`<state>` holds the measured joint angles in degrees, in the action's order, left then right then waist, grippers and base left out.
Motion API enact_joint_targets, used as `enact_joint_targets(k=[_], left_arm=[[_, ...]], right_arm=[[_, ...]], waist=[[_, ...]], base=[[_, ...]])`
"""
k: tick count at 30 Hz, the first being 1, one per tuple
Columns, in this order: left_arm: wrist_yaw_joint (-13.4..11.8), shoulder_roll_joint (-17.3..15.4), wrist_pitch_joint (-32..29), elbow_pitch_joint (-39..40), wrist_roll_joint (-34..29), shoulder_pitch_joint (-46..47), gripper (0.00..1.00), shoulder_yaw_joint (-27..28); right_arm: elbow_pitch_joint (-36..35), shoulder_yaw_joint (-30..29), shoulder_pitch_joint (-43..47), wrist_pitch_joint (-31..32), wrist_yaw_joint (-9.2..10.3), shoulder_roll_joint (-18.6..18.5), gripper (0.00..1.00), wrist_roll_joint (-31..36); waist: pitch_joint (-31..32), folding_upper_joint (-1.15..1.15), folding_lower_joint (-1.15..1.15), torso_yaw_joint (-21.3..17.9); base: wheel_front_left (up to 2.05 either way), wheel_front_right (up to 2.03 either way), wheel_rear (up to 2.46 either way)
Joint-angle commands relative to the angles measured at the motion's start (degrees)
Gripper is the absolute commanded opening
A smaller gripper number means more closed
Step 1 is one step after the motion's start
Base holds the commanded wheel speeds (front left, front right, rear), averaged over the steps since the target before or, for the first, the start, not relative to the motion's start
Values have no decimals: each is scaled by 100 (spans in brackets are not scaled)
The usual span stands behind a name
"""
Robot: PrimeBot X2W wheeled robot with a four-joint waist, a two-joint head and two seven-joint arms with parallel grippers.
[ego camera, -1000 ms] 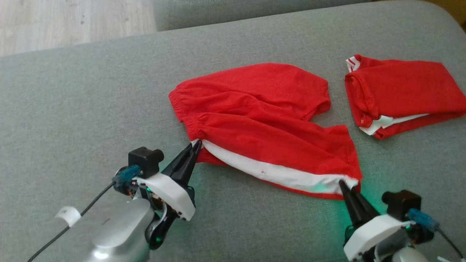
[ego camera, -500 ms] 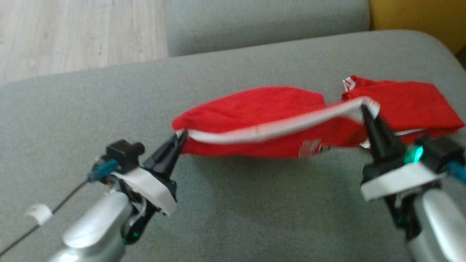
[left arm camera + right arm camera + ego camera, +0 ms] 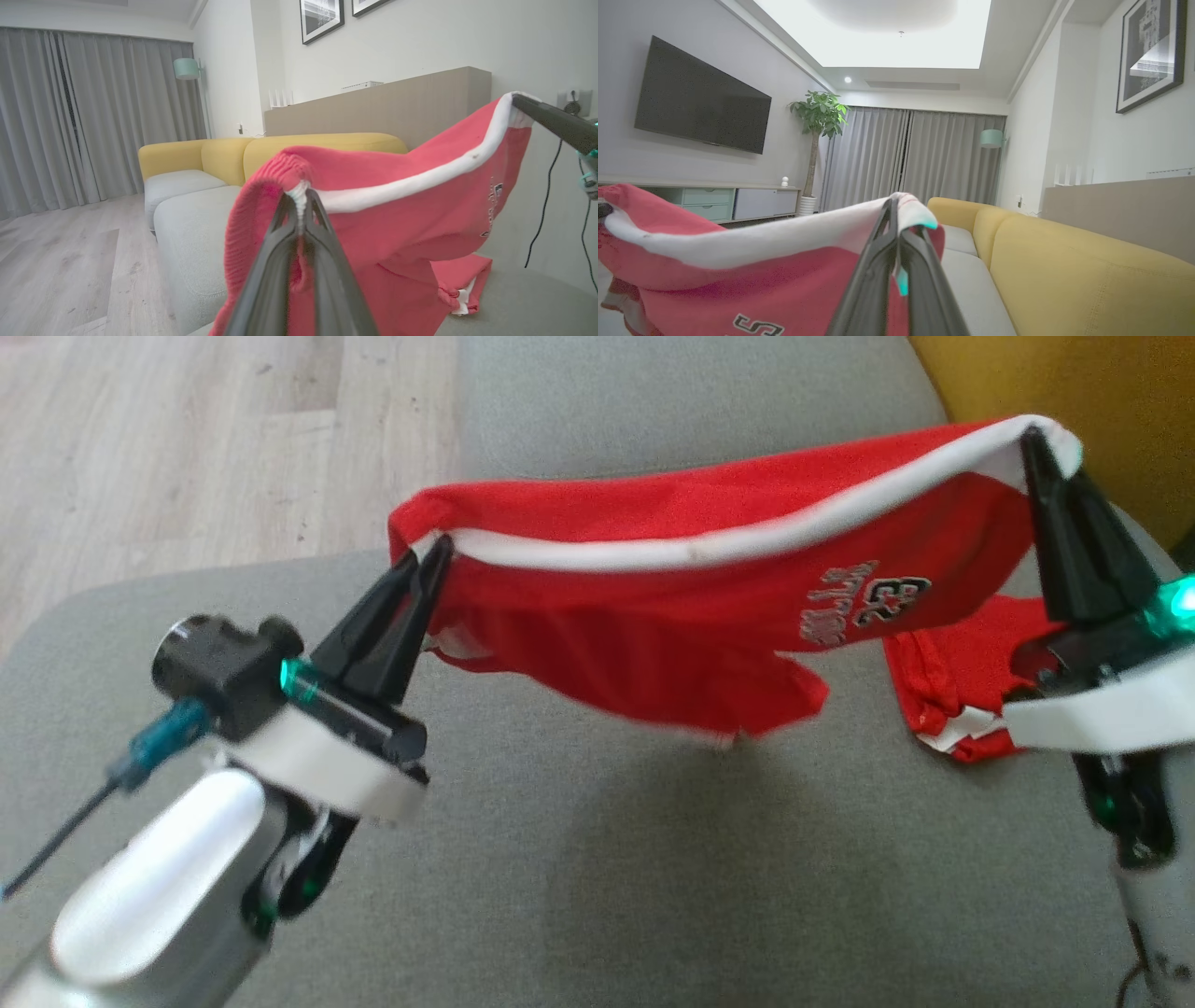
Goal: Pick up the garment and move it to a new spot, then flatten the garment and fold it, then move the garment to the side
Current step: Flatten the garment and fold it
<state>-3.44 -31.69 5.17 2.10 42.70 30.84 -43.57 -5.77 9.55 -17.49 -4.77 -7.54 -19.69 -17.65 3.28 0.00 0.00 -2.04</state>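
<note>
Nearest lay the grey cushion (image 3: 607, 877), bare under the arms. Above it the left gripper (image 3: 428, 555) was pinched shut on the waistband corner of the shorts (image 3: 653, 635), at one end of the white stripe (image 3: 709, 546). The right gripper (image 3: 1034, 439), higher in the head view, was clamped shut on the stripe's other end, at the hem. Between them the shorts hung stretched along the stripe, apparently clear of the cushion. The loose leg drooped below, with a printed logo (image 3: 864, 602) near the right end. Behind the right arm a second red garment (image 3: 943, 681) lay folded on the cushion. Beyond were the wooden floor (image 3: 187, 448) and a yellow sofa (image 3: 1074, 383). I judged the pick-up done and the carry to a new spot the step in hand. Laying down, flattening, folding and shifting aside were all left.
</note>
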Motion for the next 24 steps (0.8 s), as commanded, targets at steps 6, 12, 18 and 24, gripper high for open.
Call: enact_joint_targets(k=[6, 12, 18, 24], left_arm=[[-455, -759, -406, 1384, -98, -181, 0, 366], [-496, -939, -933, 1649, 82, 112, 0, 475], [-122, -643, -1216, 843, 442, 1006, 0, 646], [611, -202, -1156, -896, 212, 2951, 0, 802]], right_arm=[[-932, -304, 372, 385, 5, 8, 0, 162], [-1062, -461, 154, 813, 5, 54, 0, 275], [-490, -321, -941, 1002, 5, -14, 0, 25], [1054, 339, -3242, 787, 5, -248, 0, 46]], waist=[[52, 0, 0, 142], [-234, 0, 0, 245], [-999, 0, 0, 250], [-2086, 0, 0, 197]], base=[[0, 0, 0], [0, 0, 0], [0, 0, 0], [0, 0, 0]])
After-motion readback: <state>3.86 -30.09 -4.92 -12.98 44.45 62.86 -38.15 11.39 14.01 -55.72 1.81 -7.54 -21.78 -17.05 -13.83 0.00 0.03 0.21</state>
